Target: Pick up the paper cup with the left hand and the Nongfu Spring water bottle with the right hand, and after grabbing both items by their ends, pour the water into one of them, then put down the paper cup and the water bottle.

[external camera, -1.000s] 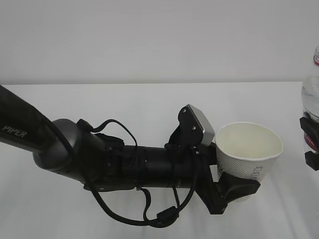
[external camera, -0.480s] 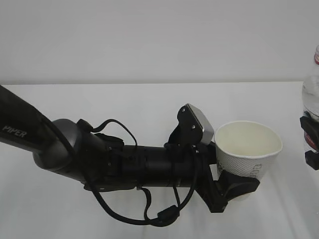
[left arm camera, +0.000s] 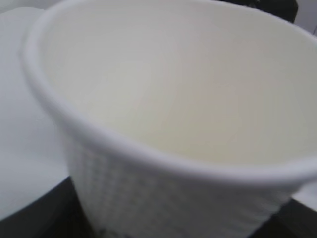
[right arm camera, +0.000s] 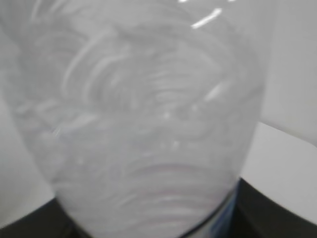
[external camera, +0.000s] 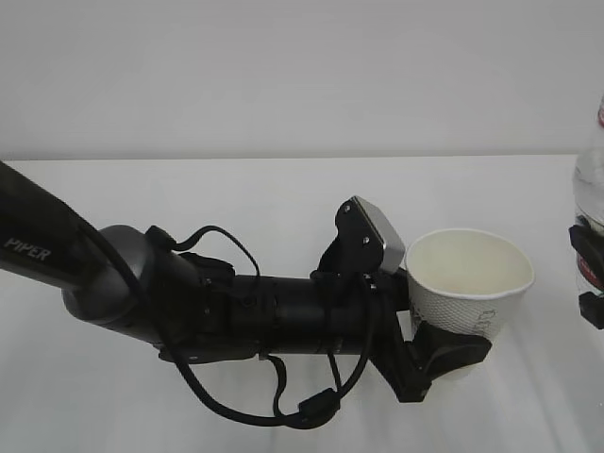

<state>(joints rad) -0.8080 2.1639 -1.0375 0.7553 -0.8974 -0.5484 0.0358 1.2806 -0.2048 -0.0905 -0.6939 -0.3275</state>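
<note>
- Paper cup (external camera: 469, 293): white, tapered, upright, mouth open upward; its inside looks empty in my left wrist view (left arm camera: 178, 99); it sits at the right of the exterior view, over the white counter (external camera: 236, 203)
- My left claw (external camera: 436, 351): black, clenched on the lower part of the paper cup, one finger (external camera: 451, 349) wrapping the near side below the grey lettering
- My left arm (external camera: 113, 283): black, marked "PIPER", lying low across the counter from the left, with looping black cables (external camera: 274, 401) and a grey-white box (external camera: 376, 232) just behind the cup's rim
- Nongfu Spring water bottle (external camera: 593, 179): clear, cut off by the right edge, upright, apart from the cup; ribbed wall fills my right wrist view (right arm camera: 143, 119)
- My right claw (external camera: 589, 274): black, only partly visible, grasping the bottle at its red-and-white label
- Water: I cannot tell its level in the bottle
</note>
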